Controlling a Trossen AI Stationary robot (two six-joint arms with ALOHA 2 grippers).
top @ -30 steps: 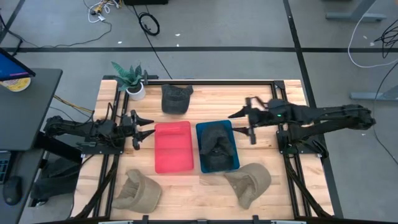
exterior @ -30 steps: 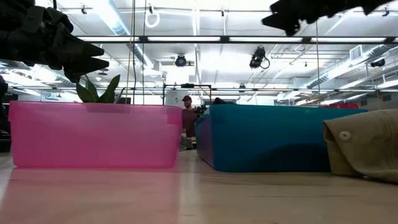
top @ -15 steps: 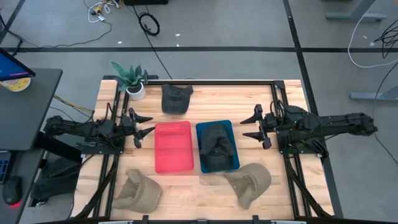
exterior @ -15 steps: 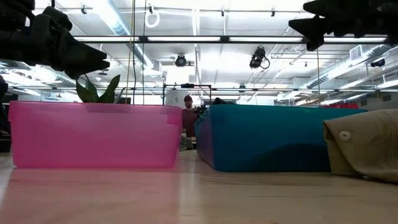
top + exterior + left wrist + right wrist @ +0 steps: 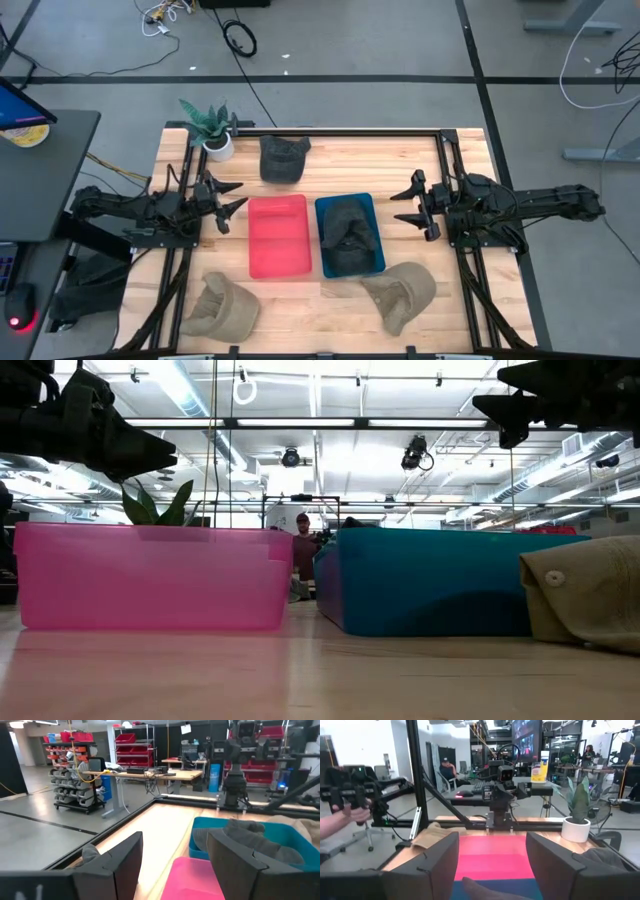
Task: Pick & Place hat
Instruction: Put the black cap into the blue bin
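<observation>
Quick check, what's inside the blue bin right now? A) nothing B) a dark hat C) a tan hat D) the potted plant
B: in the high view the blue bin holds a dark hat, while the pink bin beside it holds no hat; both tan hats lie on the table, and the potted plant stands at the far corner.

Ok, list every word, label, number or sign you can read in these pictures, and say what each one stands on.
No text can be read in any view.
Bottle on the far desk, right wrist view: yellow label, print too small to read.
Screen above it: picture only, blurred.
Hats, pink bin and blue bin: no lettering visible.
Both arms: no readable markings.
</observation>
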